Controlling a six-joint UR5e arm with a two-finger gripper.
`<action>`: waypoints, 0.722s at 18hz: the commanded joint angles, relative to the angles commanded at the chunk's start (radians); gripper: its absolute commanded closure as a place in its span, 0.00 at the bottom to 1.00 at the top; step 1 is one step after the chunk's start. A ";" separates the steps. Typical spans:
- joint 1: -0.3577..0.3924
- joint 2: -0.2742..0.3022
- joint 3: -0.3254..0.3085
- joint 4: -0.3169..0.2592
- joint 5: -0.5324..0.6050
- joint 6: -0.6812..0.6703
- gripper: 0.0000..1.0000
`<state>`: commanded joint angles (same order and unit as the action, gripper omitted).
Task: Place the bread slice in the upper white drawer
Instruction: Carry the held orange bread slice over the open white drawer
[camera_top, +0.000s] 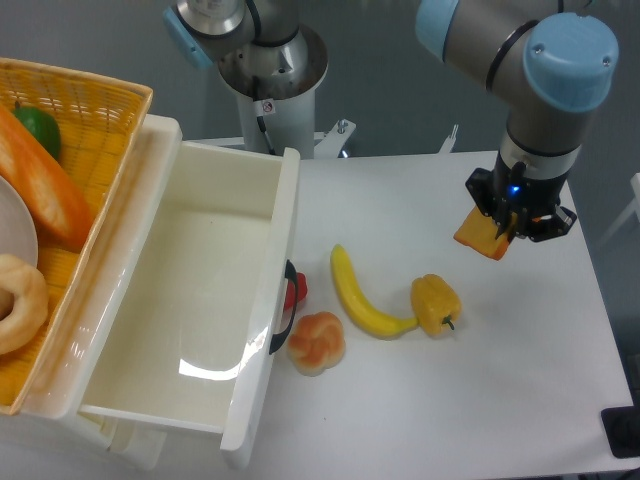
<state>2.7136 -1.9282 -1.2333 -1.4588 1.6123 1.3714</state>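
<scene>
Bread slice (478, 236) up in the air, pickup done!
Hand (506, 226) is clamped on it above the worktop's (520, 400) right side; the carry to the open upper white drawer (200, 300) is left.

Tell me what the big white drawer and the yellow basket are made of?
The upper white drawer looks like glossy plastic: a bright light glare shines off its smooth floor. The yellow basket looks woven, probably wicker or plastic made to look like it; you can see the criss-cross strands.
</scene>
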 joint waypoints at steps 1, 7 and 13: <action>-0.005 0.000 -0.003 0.002 0.000 0.000 1.00; -0.034 0.029 -0.018 0.002 -0.069 -0.081 1.00; -0.034 0.096 -0.018 0.003 -0.221 -0.181 1.00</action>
<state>2.6799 -1.8317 -1.2517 -1.4557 1.3916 1.1907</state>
